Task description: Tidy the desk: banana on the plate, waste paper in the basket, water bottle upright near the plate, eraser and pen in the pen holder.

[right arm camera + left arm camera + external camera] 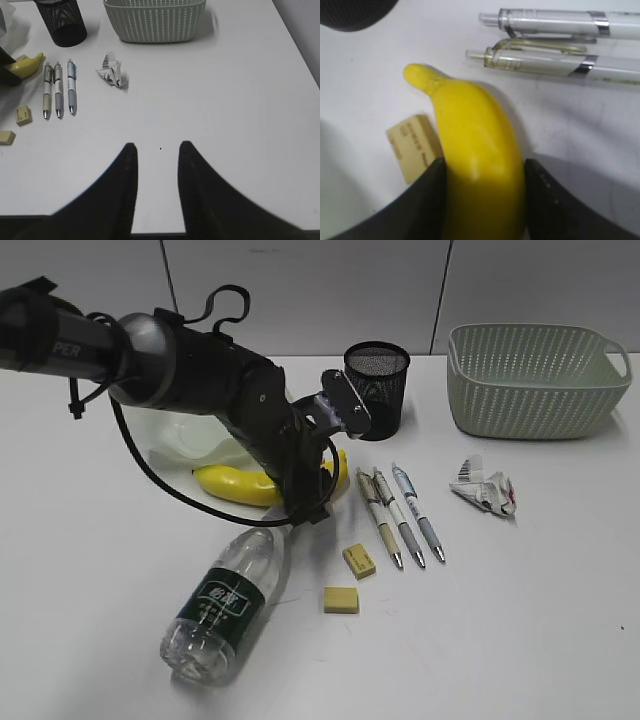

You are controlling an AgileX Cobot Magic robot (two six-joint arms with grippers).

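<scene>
Three pens [403,516] lie side by side on the desk [520,620], tips toward the camera in the ext. view, just right of the banana [240,485]. Three erasers: one [359,561] near the pen tips, another just below it, the third beside the banana, apart from each other.

L arm reaches in from upper left; L gripper [482,200] is down over the banana. L wrist view: dark fingers [420,205] sit on either side of the yellow body, pressed against it, so pinching the banana near its middle. Banana's stub end points away from the wrist cam toward the pens; an eraser shows beside it at left. Whether the banana is lifted off the desk, can't tell.

Plate [175,435] is behind the L arm, mostly hidden, banana just in front of it and not in it.

Water bottle [228,600] lies on its side, cap end toward the banana, below the gripper.

Pen holder [378,385] upright at rear centre. Basket [535,380] rear right. Waste paper [485,487] on the desk in front of the basket, right of the pens.

R gripper [157,150]: fingers spread with bare desk between them, holding nothing, well apart from all items.
</scene>
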